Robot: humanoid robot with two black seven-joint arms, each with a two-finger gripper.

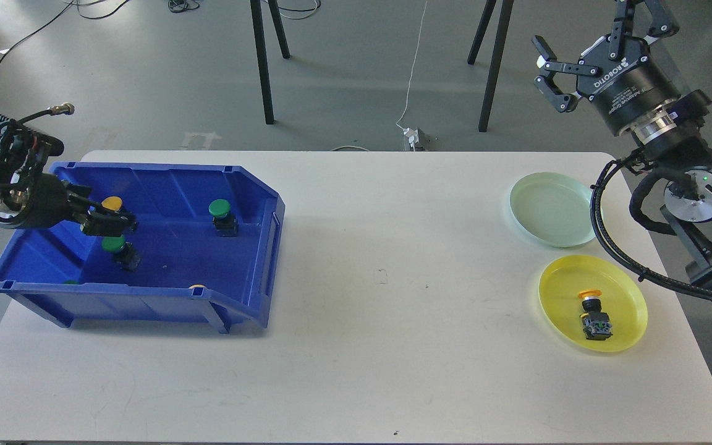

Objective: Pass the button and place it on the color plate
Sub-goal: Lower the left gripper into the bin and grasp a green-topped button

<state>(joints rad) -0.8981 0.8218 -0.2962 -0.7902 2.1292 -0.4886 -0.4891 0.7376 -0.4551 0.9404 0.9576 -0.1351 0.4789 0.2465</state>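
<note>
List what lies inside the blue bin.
In the blue bin: two green buttons, a yellow button beside the left gripper, and two caps mostly hidden by the front wall.

White table (356, 321), blue bin (232, 303) left, green plate (554, 210), yellow plate (625, 296) right

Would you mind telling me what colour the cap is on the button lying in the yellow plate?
Orange, on the button in the yellow plate; head view shows it.

The left tool (109, 221) hides most of the yellow button (111, 203); its finger gap is unreadable.
</note>
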